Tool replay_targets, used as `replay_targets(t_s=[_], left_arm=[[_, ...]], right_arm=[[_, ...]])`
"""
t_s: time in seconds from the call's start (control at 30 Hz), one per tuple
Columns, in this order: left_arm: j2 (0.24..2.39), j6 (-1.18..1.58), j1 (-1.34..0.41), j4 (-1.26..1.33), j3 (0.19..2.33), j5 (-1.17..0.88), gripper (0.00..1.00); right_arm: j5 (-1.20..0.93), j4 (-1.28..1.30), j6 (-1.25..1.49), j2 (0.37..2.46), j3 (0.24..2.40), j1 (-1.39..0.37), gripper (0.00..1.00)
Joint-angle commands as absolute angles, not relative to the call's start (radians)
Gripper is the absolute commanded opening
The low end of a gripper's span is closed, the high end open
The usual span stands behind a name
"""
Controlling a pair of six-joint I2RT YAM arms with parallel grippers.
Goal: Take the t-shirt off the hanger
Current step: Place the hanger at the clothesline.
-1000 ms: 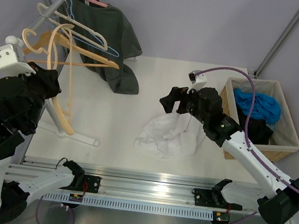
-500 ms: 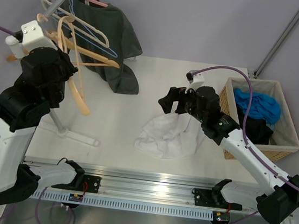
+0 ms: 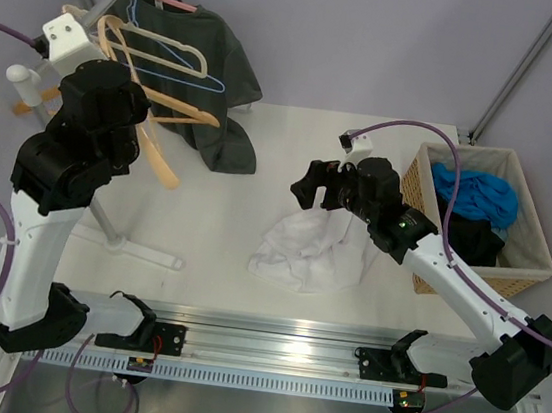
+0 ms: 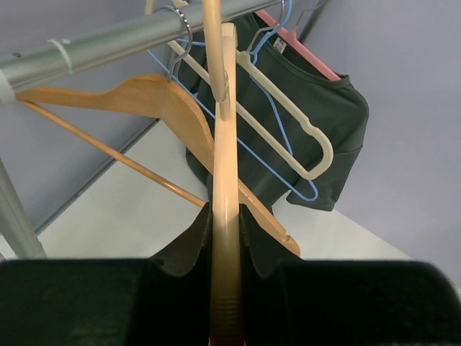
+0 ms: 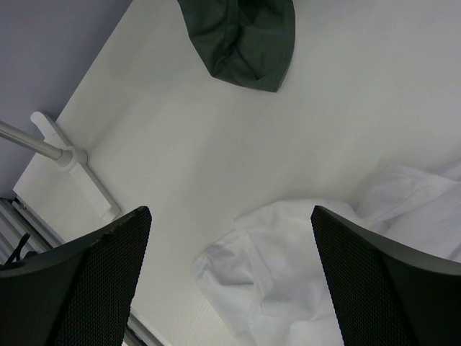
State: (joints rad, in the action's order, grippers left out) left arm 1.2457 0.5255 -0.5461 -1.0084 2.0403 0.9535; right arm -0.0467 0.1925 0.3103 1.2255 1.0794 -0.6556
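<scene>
**White shirt off the hanger, loose on the desk**

The white shirt (image 3: 305,255) lies crumpled on the desk (image 3: 262,154), in front of the right arm, with no hanger in it. By that I judge the removal done. It is thin cloth, soft and light, with no stiffness. It will sag from wherever I pinch it and drag its loose end across the surface. If I must lift it, I would take one of the raised folds near the middle, not a flat edge, where the fingers might scrape the desk and slip off.

The right pincer (image 5: 230,281) hangs above the shirt's far edge, jaws spread wide and holding nothing. In its wrist view the cloth fills the lower right, clear of both fingers.

The left pincer (image 4: 225,213) is well apart from the shirt, raised by the rail (image 4: 108,36) and clamped on a pale bare hanger (image 4: 224,144). I cannot quite tell whether the hook is on the rail.

A dark shirt (image 3: 212,68) hangs at the rail's far end, and a basket (image 3: 525,267) stands at the right.
</scene>
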Motion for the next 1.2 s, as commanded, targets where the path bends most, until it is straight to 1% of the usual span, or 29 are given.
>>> replay_targets(t_s=[0.0, 0.23, 0.43, 0.7, 0.93, 1.17], left_arm=[[1.319, 0.480, -0.551, -0.957, 2.097, 1.081, 0.00], [1.413, 0.495, -0.551, -0.960, 2.183, 1.094, 0.00], [1.411, 0.568, -0.552, -0.957, 2.108, 1.094, 0.00], [1.523, 0.496, -0.549, -0.943, 2.256, 1.147, 0.00], [1.614, 0.505, -0.529, -0.940, 2.250, 1.195, 0.00], [1.617, 0.558, -0.462, -0.940, 2.256, 1.103, 0.00]], right_arm=[[-0.055, 0.186, 0.299, 1.235, 1.126, -0.666, 1.00], [-0.058, 0.192, 0.296, 1.229, 1.127, -0.667, 0.99], [-0.066, 0.189, 0.299, 1.224, 1.123, -0.666, 1.00], [-0.066, 0.195, 0.293, 1.235, 1.135, -0.666, 0.99], [-0.071, 0.196, 0.293, 1.216, 1.127, -0.666, 0.99], [-0.086, 0.201, 0.299, 1.223, 1.132, -0.666, 0.99]])
